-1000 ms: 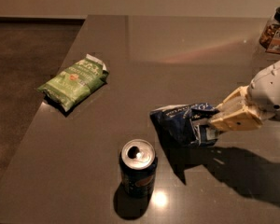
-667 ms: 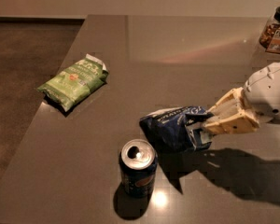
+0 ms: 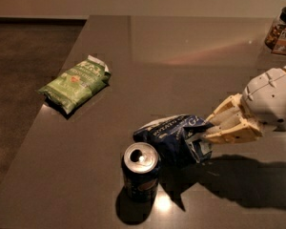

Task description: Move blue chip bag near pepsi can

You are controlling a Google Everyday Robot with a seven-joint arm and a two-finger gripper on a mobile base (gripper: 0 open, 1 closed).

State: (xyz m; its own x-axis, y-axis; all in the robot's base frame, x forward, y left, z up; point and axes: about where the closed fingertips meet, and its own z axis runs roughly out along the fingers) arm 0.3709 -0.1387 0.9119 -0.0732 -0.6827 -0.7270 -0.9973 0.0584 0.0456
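1. While it has no part in this job, the light green chip bag point(image 3: 75, 83) lies flat toward the left side of the table point(image 3: 181, 56), well apart from everything else, and it needs no attention.
2. Moving right, the pepsi can point(image 3: 140, 171) stands upright near the front of the table with its silver top and pull tab facing up. It looks undisturbed, which is what the task wants of it.
3. Just beside the can, behind it and to its right, is the blue chip bag point(image 3: 174, 137). Its left end comes very close to the can's rim, though from this angle I cannot tell whether the two touch or a sliver of gap separates them. I also cannot tell whether the bag rests on the table or hangs a little above it. By my reading, the carrying part is as good as done, since the bag is already near the can.
4. Further right, the gripper point(image 3: 207, 132) reaches in from the right edge at low height. Its two fingers are opening at the crumpled right end of the bag. What seems left is to settle the bag, finish letting go of it, and draw away without dragging it or nudging the can over.
5. At the far right, toward the back of the table, stands a jar point(image 3: 282, 30), well apart from the action and with no bearing on the remaining steps.
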